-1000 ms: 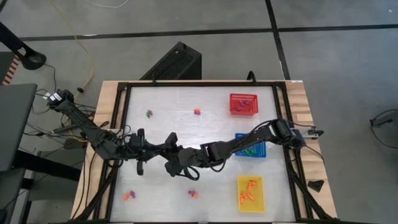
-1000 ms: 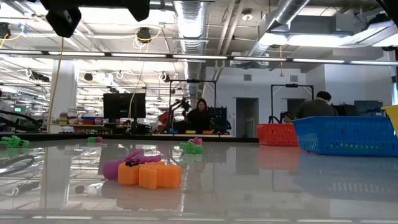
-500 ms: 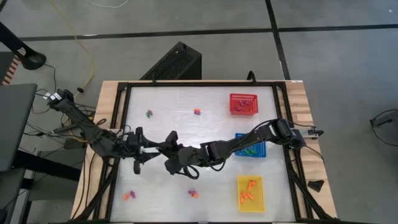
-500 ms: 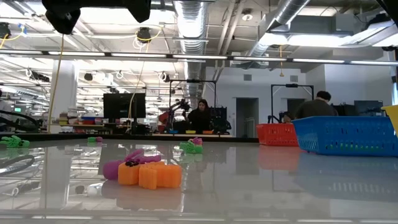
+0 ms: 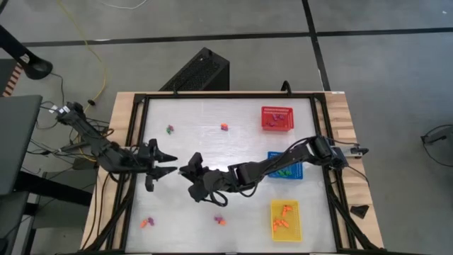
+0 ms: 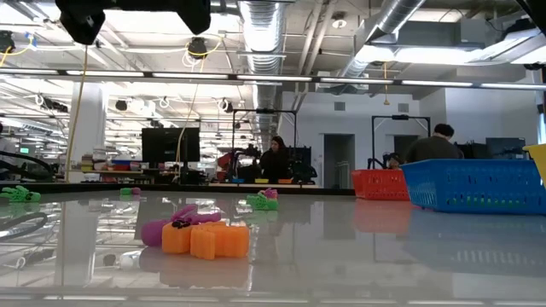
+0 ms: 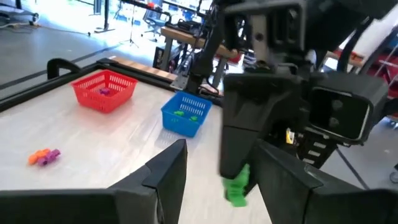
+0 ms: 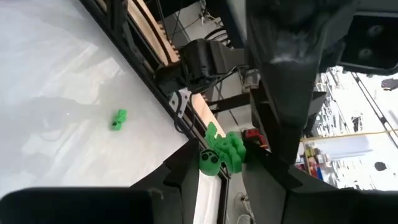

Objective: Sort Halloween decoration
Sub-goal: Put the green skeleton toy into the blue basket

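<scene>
My right gripper (image 5: 190, 174) hovers over the table's left middle, shut on a small green Halloween decoration (image 8: 221, 152), which also shows in the left wrist view (image 7: 236, 188). My left gripper (image 5: 172, 163) stands open just left of it, its fingers (image 7: 169, 177) spread and touching nothing. Other trinkets lie flat on the table: a green one (image 8: 118, 119), a green-purple one (image 5: 170, 129), an orange-purple one (image 5: 224, 127), and two near the front (image 5: 147, 222) (image 5: 220, 220). My right gripper pinches the green decoration between its two fingers (image 8: 186, 171), at their free ends (image 7: 235, 177). The fingers reach roughly level from the table's right side. The trinket is lifted clear of the table.
A red basket (image 5: 277, 117), a blue basket (image 5: 287, 167) and a yellow basket (image 5: 285, 219) stand along the right side, each with trinkets inside. A black frame (image 5: 138, 142) borders the table. People sit in the room beyond (image 6: 275, 160).
My left gripper has opened and drawn back toward the table's left edge, away from my right gripper, which has kept its place.
</scene>
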Available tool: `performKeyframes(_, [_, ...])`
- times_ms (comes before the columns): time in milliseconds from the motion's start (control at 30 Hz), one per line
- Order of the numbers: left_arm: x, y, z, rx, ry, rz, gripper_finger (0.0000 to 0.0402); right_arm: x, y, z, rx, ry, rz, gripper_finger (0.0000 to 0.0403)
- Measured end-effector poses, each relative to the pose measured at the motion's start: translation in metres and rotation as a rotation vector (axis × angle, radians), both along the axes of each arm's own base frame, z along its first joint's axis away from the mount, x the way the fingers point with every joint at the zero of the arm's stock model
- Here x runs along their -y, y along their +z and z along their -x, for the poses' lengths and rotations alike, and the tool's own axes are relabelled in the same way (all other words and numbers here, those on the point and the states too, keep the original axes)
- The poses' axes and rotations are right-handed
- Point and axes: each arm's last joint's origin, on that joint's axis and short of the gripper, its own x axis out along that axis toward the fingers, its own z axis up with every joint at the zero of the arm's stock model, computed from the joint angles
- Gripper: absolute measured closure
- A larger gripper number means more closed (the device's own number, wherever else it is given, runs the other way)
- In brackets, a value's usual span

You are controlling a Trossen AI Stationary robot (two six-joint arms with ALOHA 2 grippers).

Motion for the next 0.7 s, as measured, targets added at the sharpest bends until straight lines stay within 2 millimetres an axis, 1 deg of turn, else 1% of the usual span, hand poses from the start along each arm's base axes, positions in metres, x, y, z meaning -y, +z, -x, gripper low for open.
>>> performKeyframes(133, [-0.008, 0.001, 0.008, -0.008, 0.022, 0.004, 0.0232, -0.002, -0.001, 0.001, -0.014, 0.003, 0.007, 0.0262])
performKeyframes(267, [-0.012, -0.004, 0.013, -0.047, 0.045, 0.012, 0.0232, -0.003, -0.001, 0.001, -0.014, 0.004, 0.008, 0.0262])
performKeyframes(400, [-0.014, -0.010, 0.014, -0.089, 0.064, 0.018, 0.0232, 0.002, -0.002, 0.000, -0.023, -0.008, 0.018, 0.0262])
performKeyframes(500, [-0.013, -0.013, 0.014, -0.110, 0.080, 0.016, 0.0232, 0.013, -0.004, -0.002, -0.041, -0.029, 0.023, 0.0262])
performKeyframes(700, [-0.012, -0.016, 0.011, -0.132, 0.092, -0.001, 0.0232, 0.053, -0.013, -0.007, -0.145, -0.113, 0.043, 0.0262])
